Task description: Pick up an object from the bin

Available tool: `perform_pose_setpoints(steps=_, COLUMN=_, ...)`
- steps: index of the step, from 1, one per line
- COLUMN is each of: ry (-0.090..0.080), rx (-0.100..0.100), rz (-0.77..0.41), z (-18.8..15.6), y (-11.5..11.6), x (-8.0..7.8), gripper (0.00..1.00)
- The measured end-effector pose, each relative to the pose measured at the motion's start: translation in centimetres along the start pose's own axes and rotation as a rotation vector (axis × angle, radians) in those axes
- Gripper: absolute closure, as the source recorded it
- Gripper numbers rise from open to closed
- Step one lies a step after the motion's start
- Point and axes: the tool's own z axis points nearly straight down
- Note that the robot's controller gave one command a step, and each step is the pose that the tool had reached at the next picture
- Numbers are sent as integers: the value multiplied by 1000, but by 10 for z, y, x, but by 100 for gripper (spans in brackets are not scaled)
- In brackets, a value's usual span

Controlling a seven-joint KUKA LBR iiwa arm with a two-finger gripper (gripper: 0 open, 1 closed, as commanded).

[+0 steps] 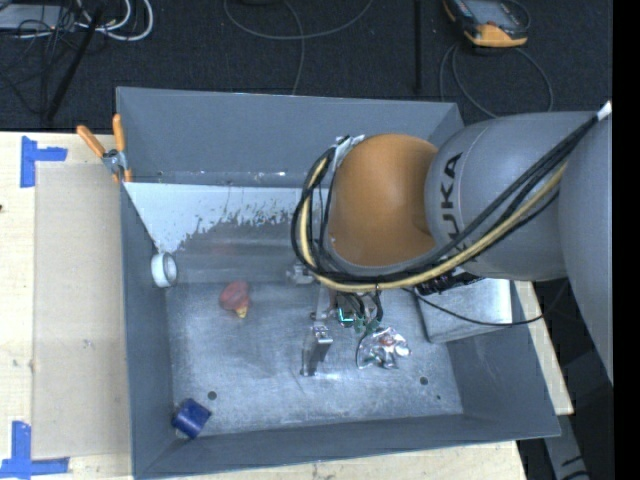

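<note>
Your gripper [318, 353] sits low over the floor of the grey bin [300, 128], roughly in the middle of it, hanging below the orange cover [380, 203] on the wrist. From this angle you cannot tell whether it is released or clenched. The arm [520, 198] comes in from the right side of the camera view, with black and yellow cables [310, 228] looped around the cover's left edge.

The nearest thing to your gripper is a crumpled silvery wad [385, 348], lying on the bin floor just beside it on its right as the camera sees it. The two look close, but you cannot tell whether they touch.

The rest of the bin's things lie scattered and well apart. A small reddish lump [236, 298] rests on the floor to the left of the gripper and a little farther back. A clear tube [230, 258] with a white cap [163, 268] on its left end lies on its side along the foot of the sloping back wall. A small blue block [190, 418] sits alone in the near left corner.
</note>
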Motion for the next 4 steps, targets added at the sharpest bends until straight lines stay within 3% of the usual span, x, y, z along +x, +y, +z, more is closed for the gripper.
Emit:
perform_pose_setpoints(steps=1, ry=-13, rx=1, rz=-372, z=83, y=54, x=-68, gripper=0)
perform_pose_setpoints(steps=2, ry=-15, rx=-1, rz=-222, z=53, y=51, x=-74, gripper=0)
perform_pose_setpoints(steps=3, ry=-10, rx=1, rz=-374, z=54, y=49, x=-66, gripper=0)
perform_pose_setpoints(steps=4, ry=-13, rx=-1, rz=-360, z=83, y=62, x=-75, gripper=0)
